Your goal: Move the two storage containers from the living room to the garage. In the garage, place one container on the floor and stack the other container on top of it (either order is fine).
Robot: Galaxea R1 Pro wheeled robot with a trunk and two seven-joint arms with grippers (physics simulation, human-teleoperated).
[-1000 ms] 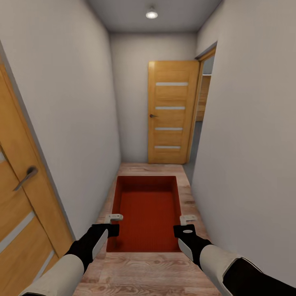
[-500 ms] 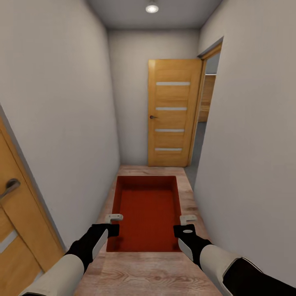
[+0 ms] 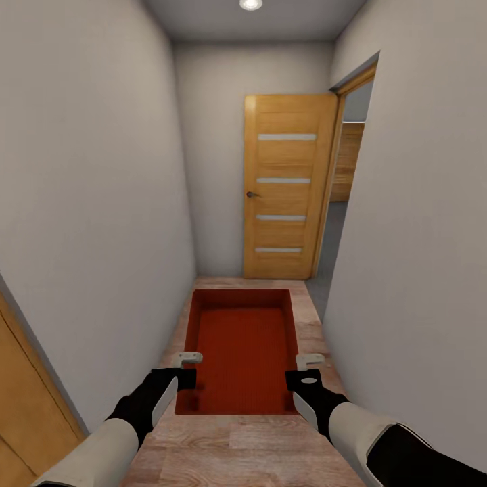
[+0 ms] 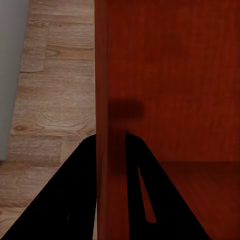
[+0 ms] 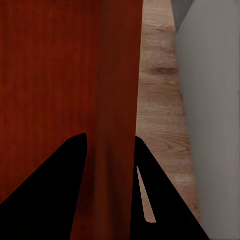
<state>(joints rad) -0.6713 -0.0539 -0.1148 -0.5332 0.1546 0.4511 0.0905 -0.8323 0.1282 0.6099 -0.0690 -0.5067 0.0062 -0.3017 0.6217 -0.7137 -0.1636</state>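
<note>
Hallway scene from a robot's head camera: a narrow passage with plain pale walls (image 3: 101, 203) and a light wood plank floor (image 3: 237, 453). One red-orange storage container (image 3: 242, 352), open-topped and empty, is held out in front of the robot at the middle of the view, its long sides running away from the camera.

The left gripper (image 3: 187, 368) grips the container's left wall near the close corner. In the left wrist view its two dark fingers (image 4: 55, 200) sit one on each side of the thin red wall (image 4: 110, 125), jaws clenched on it. The right gripper (image 3: 306, 370) does the same on the container's right wall (image 5: 117, 100), with its dark fingers (image 5: 45, 185) on either side in the right wrist view, jaws grasping the wall. Both forearms reach in from the lower corners of the head view, black at the wrist and white further back.

At the far end of the hallway stands an orange-brown wooden door (image 3: 287, 186) with four frosted strips and a small dark handle. Just to its right is an open doorway (image 3: 341, 182). A round ceiling light (image 3: 251, 4) glows at the top edge. Part of another wooden door (image 3: 27, 406) shows at the lower left.
</note>
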